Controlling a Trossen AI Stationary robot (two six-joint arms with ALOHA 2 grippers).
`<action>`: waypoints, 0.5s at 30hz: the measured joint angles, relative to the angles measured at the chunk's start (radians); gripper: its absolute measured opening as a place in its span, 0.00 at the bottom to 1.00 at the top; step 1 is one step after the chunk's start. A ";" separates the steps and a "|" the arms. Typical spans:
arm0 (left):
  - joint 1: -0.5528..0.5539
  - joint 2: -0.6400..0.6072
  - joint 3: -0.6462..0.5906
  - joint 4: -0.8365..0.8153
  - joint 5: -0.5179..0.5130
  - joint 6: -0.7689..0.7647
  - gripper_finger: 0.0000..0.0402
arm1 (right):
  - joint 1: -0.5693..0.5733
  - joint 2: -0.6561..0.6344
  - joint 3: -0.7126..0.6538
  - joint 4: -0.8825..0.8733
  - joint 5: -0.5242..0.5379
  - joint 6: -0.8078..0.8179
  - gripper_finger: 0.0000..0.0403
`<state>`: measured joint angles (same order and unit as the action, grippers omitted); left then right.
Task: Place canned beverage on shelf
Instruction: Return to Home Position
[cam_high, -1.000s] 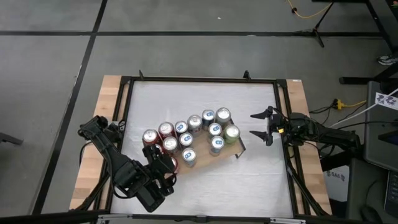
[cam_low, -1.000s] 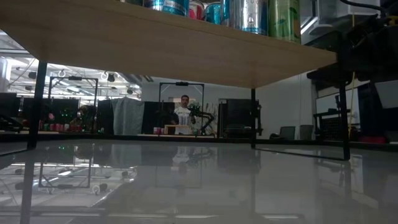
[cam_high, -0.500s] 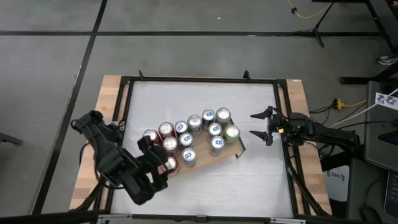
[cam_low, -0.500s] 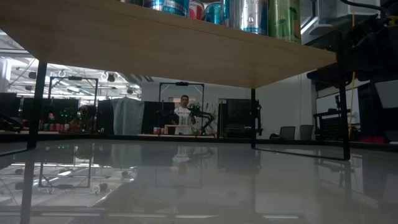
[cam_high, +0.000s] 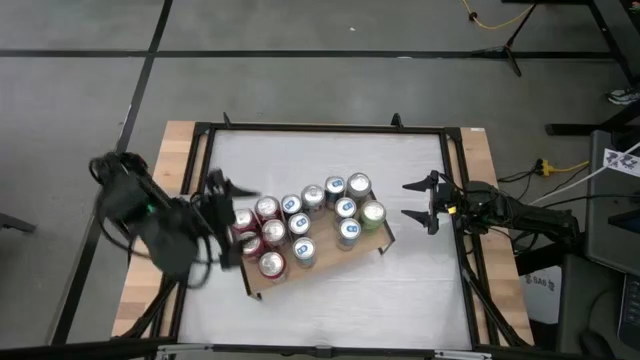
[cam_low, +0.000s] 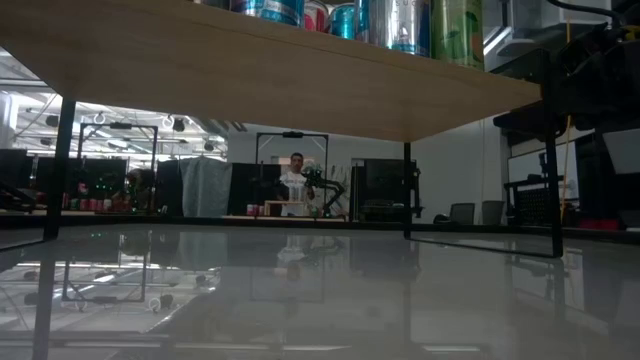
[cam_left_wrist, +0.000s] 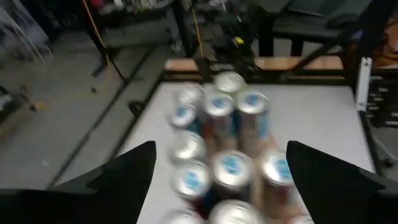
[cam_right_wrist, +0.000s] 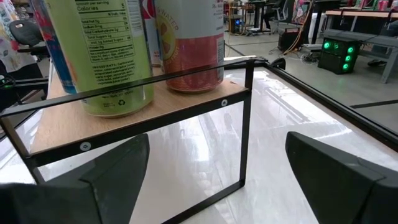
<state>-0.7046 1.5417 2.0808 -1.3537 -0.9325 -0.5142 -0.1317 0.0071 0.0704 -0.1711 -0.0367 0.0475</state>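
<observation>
Near the table's left side, the left gripper (cam_high: 232, 225) hangs by the shelf's left end, its fingers spread wide with nothing between them (its wrist view looks down across the can tops). The shelf (cam_high: 368, 238) stands slantwise on the middle of the white tabletop (cam_high: 330, 300). It carries a tight cluster of soda cans (cam_high: 298, 225), with a green can (cam_high: 372, 212) at its right end. Near that end, the right gripper (cam_high: 405, 200) waits at the table's right rim, fingers apart and empty.
</observation>
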 joint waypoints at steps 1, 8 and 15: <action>0.011 -0.023 0.000 0.008 -0.001 0.044 0.87 | 0.000 0.000 0.000 0.000 0.000 0.000 0.91; 0.112 -0.133 0.001 0.020 0.053 0.187 0.87 | 0.000 0.000 0.000 0.000 0.000 0.000 0.91; 0.172 -0.231 -0.102 0.166 0.077 0.287 0.87 | 0.000 0.000 0.000 0.000 0.000 0.000 0.91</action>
<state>-0.5328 1.3103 1.9791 -1.1878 -0.8554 -0.2275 -0.1318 0.0071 0.0704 -0.1711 -0.0368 0.0475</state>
